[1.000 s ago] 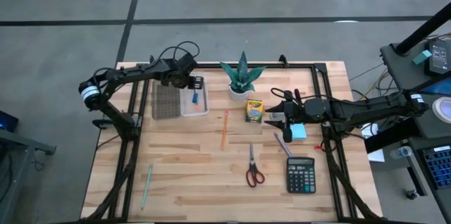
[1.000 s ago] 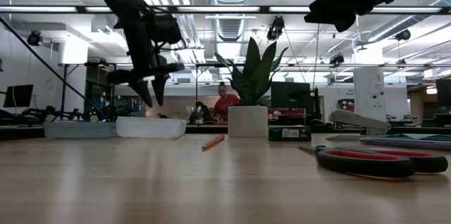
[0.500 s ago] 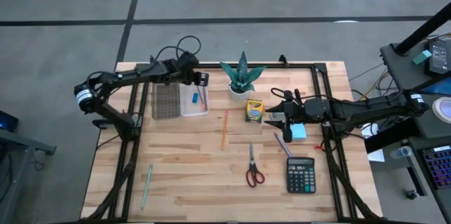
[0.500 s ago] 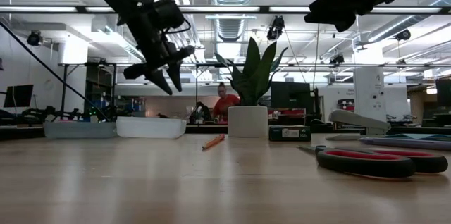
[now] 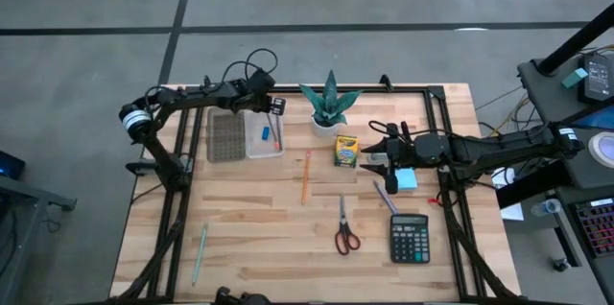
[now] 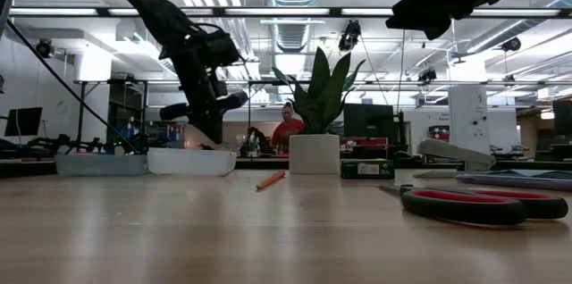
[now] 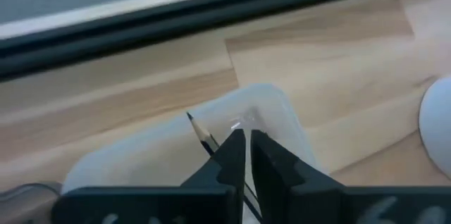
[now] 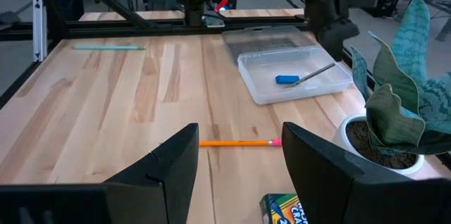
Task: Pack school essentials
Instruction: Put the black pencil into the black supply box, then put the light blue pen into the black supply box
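Observation:
A clear tray (image 5: 251, 148) at the far left holds a dark pencil (image 8: 315, 73) and a small blue piece (image 8: 287, 79). My left gripper (image 7: 244, 146) is shut just above the tray's far right corner, with the pencil's tip (image 7: 190, 117) beside its fingers. My right gripper (image 8: 239, 168) hangs open over the table's right side, near the light-blue sticky pad (image 5: 407, 180). On the table lie the crayon box (image 5: 345, 150), an orange pencil (image 5: 305, 175), red-handled scissors (image 5: 345, 231), a green pencil (image 5: 199, 252) and a pen (image 5: 386, 198).
A spiky plant in a white pot (image 5: 329, 104) stands at the far middle, close to the tray's right. A grey lid (image 5: 226, 137) lies left of the tray. A calculator (image 5: 410, 238) sits near right. Black frame rails (image 5: 182, 152) run along the table's sides.
My left gripper has risen out of the tray with its fingers open and shifted a little toward the plant. It has then sunk again toward the tray's far corner and shut on nothing. The pencil stays in the tray.

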